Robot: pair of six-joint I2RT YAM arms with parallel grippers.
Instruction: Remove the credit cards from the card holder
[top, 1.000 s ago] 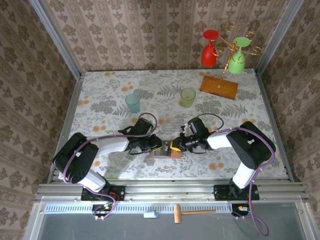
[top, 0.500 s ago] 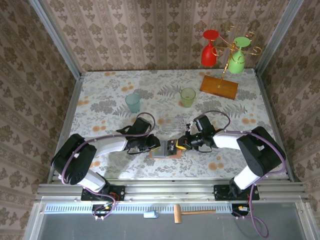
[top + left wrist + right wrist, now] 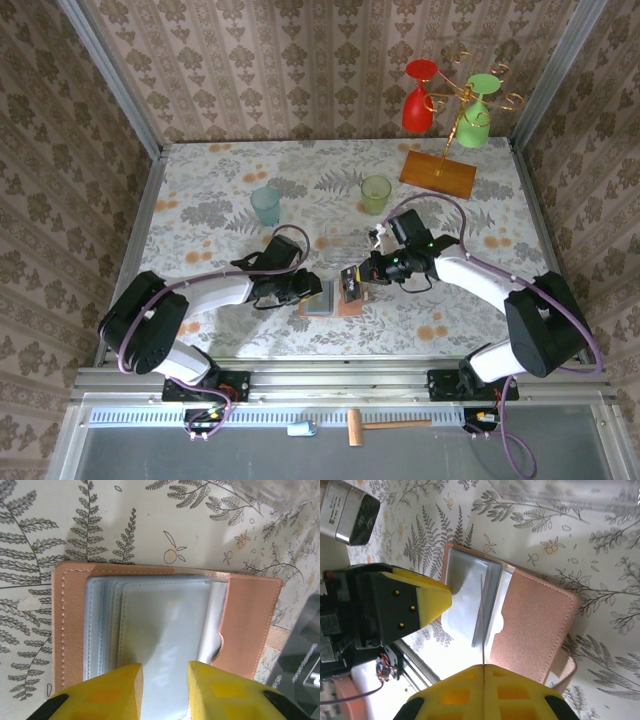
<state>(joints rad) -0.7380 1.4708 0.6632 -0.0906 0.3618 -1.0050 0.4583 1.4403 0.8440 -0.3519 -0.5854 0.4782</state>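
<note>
The card holder [image 3: 322,303] lies open on the table, salmon-pink with grey-blue pockets [image 3: 165,625]. My left gripper [image 3: 316,290] is open, its yellow fingertips [image 3: 120,690] low over the near edge of the pockets with nothing between them [image 3: 165,682]. My right gripper [image 3: 360,277] is shut on a dark credit card [image 3: 351,284], held on edge over the holder's right flap and above the table. In the right wrist view that card shows as a thin line [image 3: 482,625] rising from the shut gripper [image 3: 483,667] over the holder [image 3: 535,615]. A corner of the card [image 3: 300,665] shows at the lower right of the left wrist view.
A teal cup [image 3: 266,205] and a green cup [image 3: 375,192] stand behind the arms. An orange stand base [image 3: 438,173] with a red and a green glass hanging from it sits at the back right. A clear plastic tray [image 3: 270,492] lies just beyond the holder.
My right gripper has drawn back to the right and upward with the card, clear of the holder. My left jaws have spread a little; the holder stays put.
</note>
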